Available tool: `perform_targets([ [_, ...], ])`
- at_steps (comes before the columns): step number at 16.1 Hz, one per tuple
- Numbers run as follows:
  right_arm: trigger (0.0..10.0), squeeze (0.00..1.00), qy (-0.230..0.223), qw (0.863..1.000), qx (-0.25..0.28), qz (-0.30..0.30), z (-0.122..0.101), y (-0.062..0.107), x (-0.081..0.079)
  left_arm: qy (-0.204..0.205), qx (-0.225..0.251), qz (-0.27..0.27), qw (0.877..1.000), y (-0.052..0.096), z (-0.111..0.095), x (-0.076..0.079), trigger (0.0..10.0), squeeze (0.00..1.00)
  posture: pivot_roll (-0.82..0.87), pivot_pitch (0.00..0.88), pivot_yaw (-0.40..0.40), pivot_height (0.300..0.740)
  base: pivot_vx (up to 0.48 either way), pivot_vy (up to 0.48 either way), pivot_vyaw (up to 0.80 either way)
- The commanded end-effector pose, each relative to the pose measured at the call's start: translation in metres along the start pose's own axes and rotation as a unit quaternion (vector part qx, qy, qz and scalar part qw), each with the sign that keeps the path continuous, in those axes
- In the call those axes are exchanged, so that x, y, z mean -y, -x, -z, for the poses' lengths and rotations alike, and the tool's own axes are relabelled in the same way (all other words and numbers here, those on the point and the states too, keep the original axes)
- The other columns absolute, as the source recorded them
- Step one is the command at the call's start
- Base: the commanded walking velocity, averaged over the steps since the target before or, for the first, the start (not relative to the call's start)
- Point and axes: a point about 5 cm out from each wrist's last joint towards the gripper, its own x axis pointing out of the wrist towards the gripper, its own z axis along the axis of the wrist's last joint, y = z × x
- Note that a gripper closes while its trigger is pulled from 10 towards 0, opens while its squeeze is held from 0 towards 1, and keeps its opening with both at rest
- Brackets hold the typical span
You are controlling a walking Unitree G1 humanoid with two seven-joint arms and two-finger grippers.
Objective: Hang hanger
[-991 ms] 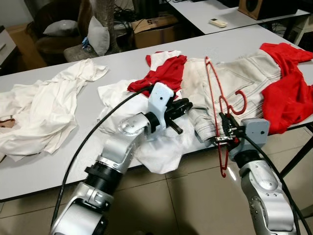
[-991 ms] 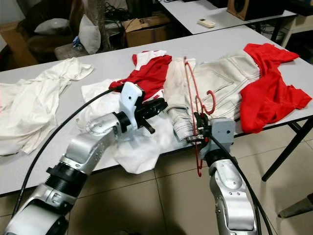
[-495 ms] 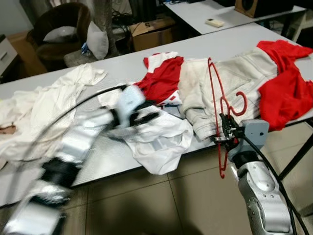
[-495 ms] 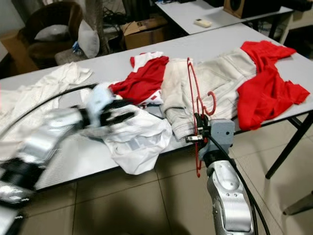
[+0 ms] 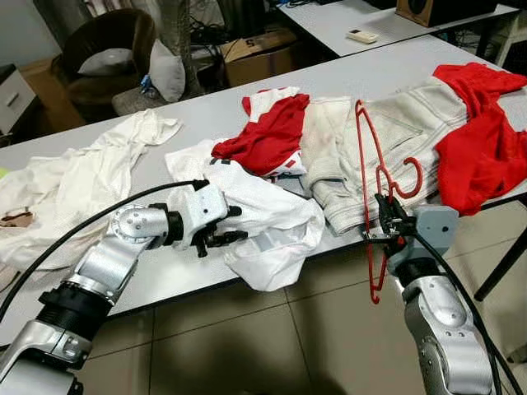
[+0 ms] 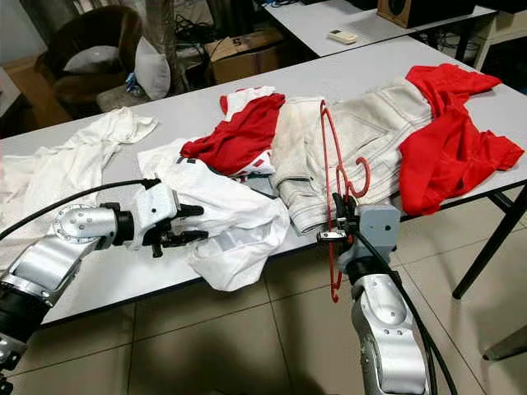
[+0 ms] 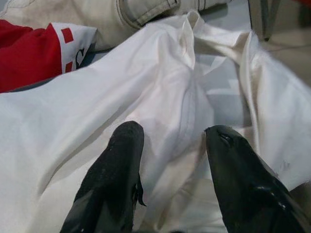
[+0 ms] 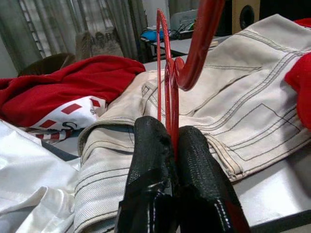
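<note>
A red plastic hanger (image 5: 372,177) stands upright at the table's front edge, held near its neck by my right gripper (image 5: 384,216), which is shut on it. In the right wrist view the black fingers (image 8: 151,160) pinch the hanger's red stem (image 8: 171,92). The hook curls toward the beige trousers (image 5: 387,136). My left gripper (image 5: 229,224) is open over the left part of a crumpled white shirt (image 5: 268,216). In the left wrist view its two fingers (image 7: 121,160) are spread right over that white shirt (image 7: 97,97).
The grey table (image 5: 198,115) also carries a white garment (image 5: 78,181) at the left, a red and white shirt (image 5: 268,127) in the middle and a red garment (image 5: 486,140) at the right. A chair (image 5: 107,58) and boxes stand behind. Tiled floor lies in front.
My left arm has swung left and toward the front, from over the red and white shirt down to the left side of the white shirt. The right gripper still holds the hanger in about the same place.
</note>
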Motion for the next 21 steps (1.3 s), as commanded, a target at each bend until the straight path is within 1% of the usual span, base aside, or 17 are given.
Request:
perform_targets([
  [1,10.0,0.0,0.0,1.0,0.006,-0.001,-0.003,0.001,-0.002,-0.01,-0.018,-0.01,1.0,0.004,0.004,-0.004,9.7,0.0,-0.15,0.0,0.217,0.74,0.0,0.0,0.0],
  [2,10.0,0.0,0.0,1.0,0.006,-0.002,-0.004,0.001,-0.002,-0.005,-0.014,-0.017,1.0,0.003,0.003,-0.005,4.3,0.0,-0.15,0.0,0.214,0.74,0.0,0.0,0.0],
  [3,10.0,0.0,0.0,1.0,0.006,-0.002,-0.004,0.001,-0.001,0.0,-0.008,-0.013,1.0,0.003,0.003,-0.004,0.0,0.0,-0.15,0.0,0.21,0.74,0.0,0.0,0.0],
  [5,10.0,0.0,-0.001,1.0,0.005,-0.002,-0.005,0.0,-0.001,0.005,0.006,-0.014,1.0,0.002,0.001,-0.004,0.0,0.0,-0.14,0.0,0.2,0.74,0.0,0.0,0.0],
  [7,10.0,0.0,-0.001,1.0,0.005,-0.005,-0.005,-0.001,-0.001,0.021,0.029,-0.019,0.999,0.002,-0.002,-0.003,0.0,0.0,-0.14,0.0,0.194,0.74,0.0,0.0,0.0],
  [9,10.0,0.0,-0.002,1.0,0.004,-0.007,-0.005,-0.002,-0.001,0.031,0.034,-0.022,0.999,0.003,0.0,-0.003,0.0,0.0,-0.13,0.0,0.19,0.74,0.0,0.0,0.0],
  [13,10.0,0.0,-0.002,1.0,0.004,-0.013,-0.005,-0.005,-0.003,0.031,0.023,-0.015,0.999,0.002,0.005,0.0,0.0,0.0,-0.13,0.0,0.184,0.74,0.0,0.0,0.0],
  [14,10.0,0.0,-0.002,1.0,0.005,-0.015,-0.005,-0.005,-0.003,0.024,0.011,-0.009,1.0,0.002,0.008,0.002,0.0,0.0,-0.13,0.0,0.183,0.74,0.0,0.0,0.0],
  [15,10.0,0.0,-0.002,1.0,0.005,-0.015,-0.005,-0.005,-0.002,0.022,0.009,-0.008,1.0,0.002,0.009,0.002,0.0,0.0,-0.13,0.0,0.183,0.74,0.0,0.0,0.0],
  [18,10.0,0.0,-0.002,1.0,0.01,-0.019,-0.007,-0.006,-0.002,0.02,0.016,-0.016,1.0,0.0,0.006,0.001,0.0,0.0,-0.13,0.0,0.18,0.74,0.0,0.0,0.0],
  [19,10.0,0.0,-0.008,0.999,0.015,-0.036,-0.01,-0.006,-0.004,0.027,0.029,-0.021,0.999,0.001,0.003,-0.001,0.0,0.0,-0.13,0.0,0.181,0.74,0.0,0.0,0.0],
  [20,10.0,0.0,-0.034,0.996,0.026,-0.081,-0.016,-0.003,-0.009,0.05,0.066,-0.039,0.996,0.002,-0.007,-0.007,0.0,0.0,-0.13,0.0,0.182,0.74,0.0,0.0,0.0],
  [21,10.0,0.0,-0.067,0.988,0.036,-0.137,-0.023,0.002,-0.015,0.076,0.112,-0.062,0.989,0.004,-0.02,-0.015,0.0,0.0,-0.13,0.0,0.184,0.74,0.0,0.0,0.0],
])
